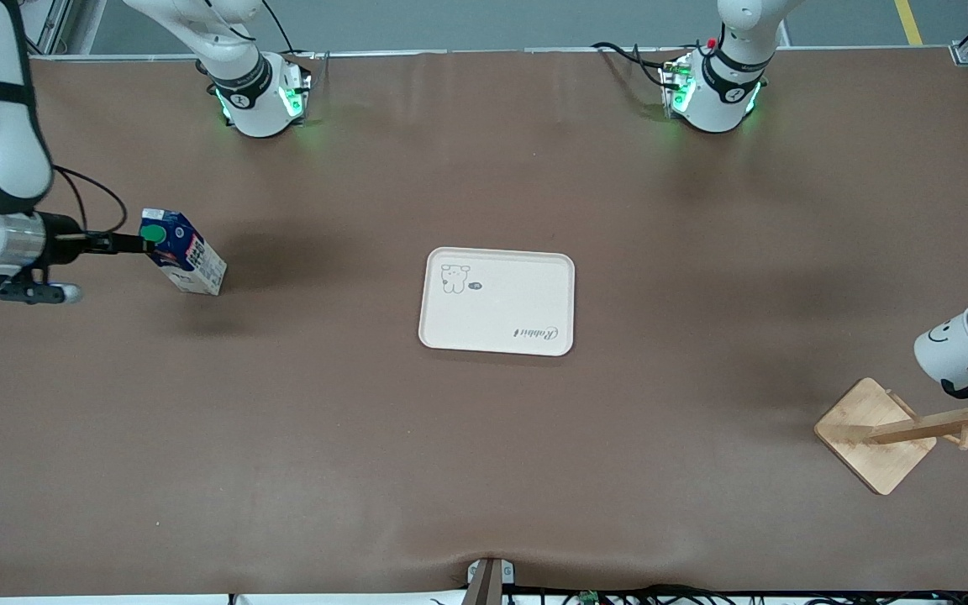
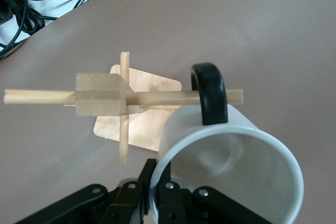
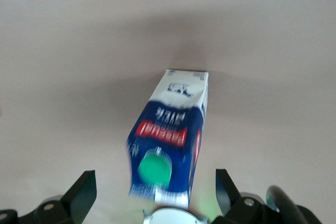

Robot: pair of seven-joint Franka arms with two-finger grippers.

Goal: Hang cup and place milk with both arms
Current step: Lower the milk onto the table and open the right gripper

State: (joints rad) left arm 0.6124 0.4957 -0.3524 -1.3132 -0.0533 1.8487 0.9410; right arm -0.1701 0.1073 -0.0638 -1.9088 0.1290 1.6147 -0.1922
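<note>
left gripper (image 2: 157,192): clamped on rim of the cup (image 1: 954,344), over the wooden rack (image 1: 879,437) at about 4 o'clock of the tray (image 1: 497,301); black handle around a peg, seemingly | right gripper (image 3: 152,192): fingers wide, either side of the milk (image 1: 184,252) top | milk: on the table (image 1: 484,470), 9 o'clock of tray

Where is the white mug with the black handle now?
In the front view the white mug with the black handle is at the left arm's end of the table, its handle around a peg of the wooden rack, rim in the left claw.
</note>
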